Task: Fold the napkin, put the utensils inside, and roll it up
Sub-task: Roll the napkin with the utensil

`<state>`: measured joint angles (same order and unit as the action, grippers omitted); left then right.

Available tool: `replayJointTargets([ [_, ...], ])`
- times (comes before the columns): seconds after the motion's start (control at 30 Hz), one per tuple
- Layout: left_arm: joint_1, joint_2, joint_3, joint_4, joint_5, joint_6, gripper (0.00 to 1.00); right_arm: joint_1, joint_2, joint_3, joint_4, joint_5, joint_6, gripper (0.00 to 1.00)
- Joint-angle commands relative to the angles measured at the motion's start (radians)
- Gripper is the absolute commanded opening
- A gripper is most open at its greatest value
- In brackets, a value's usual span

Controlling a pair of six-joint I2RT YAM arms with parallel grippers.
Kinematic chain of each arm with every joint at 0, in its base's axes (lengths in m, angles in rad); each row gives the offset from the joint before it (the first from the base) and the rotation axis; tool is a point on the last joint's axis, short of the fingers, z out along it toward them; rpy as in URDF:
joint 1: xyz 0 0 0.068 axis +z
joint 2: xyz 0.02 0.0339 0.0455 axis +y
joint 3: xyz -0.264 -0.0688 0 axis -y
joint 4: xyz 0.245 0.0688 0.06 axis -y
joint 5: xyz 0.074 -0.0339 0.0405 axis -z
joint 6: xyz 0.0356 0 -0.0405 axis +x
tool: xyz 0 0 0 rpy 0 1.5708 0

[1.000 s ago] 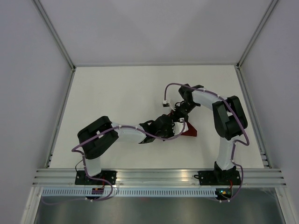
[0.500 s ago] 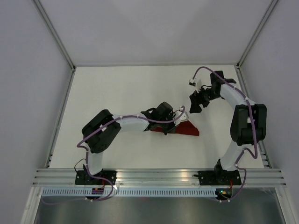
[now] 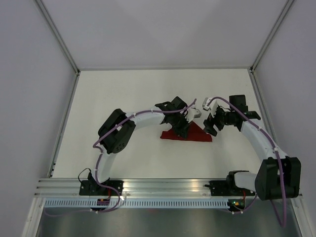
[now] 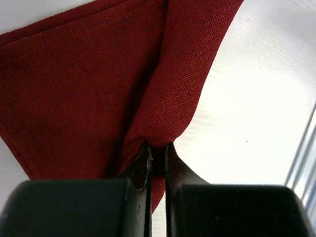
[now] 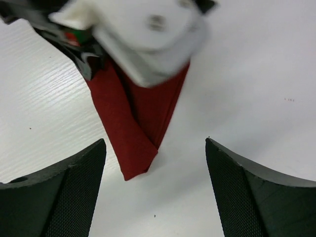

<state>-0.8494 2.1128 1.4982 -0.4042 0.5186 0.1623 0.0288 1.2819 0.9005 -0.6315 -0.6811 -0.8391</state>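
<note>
The dark red napkin [image 3: 190,135] lies folded in a flat triangle at the table's middle. My left gripper [image 3: 182,124] stands over its near edge, shut on a pinched ridge of the cloth; in the left wrist view the jaws [image 4: 157,150] squeeze that fold of the napkin [image 4: 74,89]. My right gripper [image 3: 213,124] is open and empty just right of the napkin's right corner. In the right wrist view the wide-open fingers [image 5: 64,192] flank a pointed napkin corner [image 5: 131,138], apart from it. The pale stick-like utensil is out of view.
The white table [image 3: 123,94] is bounded by metal rails at left, right and front [image 3: 168,186]. The left arm's white wrist housing [image 5: 143,34] fills the top of the right wrist view, close to my right gripper.
My left gripper has stayed about where it was, still holding the cloth, and the napkin now shows as a wider triangle. My right arm swung out and came back near the napkin's right corner.
</note>
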Motion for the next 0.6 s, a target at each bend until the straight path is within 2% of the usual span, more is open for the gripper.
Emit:
replayJointTargets([
  [0.0,-0.002,0.127,0.051,-0.257,0.049,-0.084,0.06,0.1,-0.104,-0.101,0.167,0.012,-0.035,0.85],
  [0.13,0.013,0.174,0.103,-0.314,0.049,-0.139,0.07,0.222,-0.217,-0.268,0.32,0.099,-0.014,0.83],
  [0.2,0.019,0.187,0.122,-0.331,0.051,-0.152,0.07,0.305,-0.224,-0.308,0.363,0.171,-0.012,0.82],
  [0.57,0.046,0.236,0.185,-0.389,0.092,-0.205,0.1,0.499,-0.079,-0.396,0.556,0.351,-0.018,0.76],
])
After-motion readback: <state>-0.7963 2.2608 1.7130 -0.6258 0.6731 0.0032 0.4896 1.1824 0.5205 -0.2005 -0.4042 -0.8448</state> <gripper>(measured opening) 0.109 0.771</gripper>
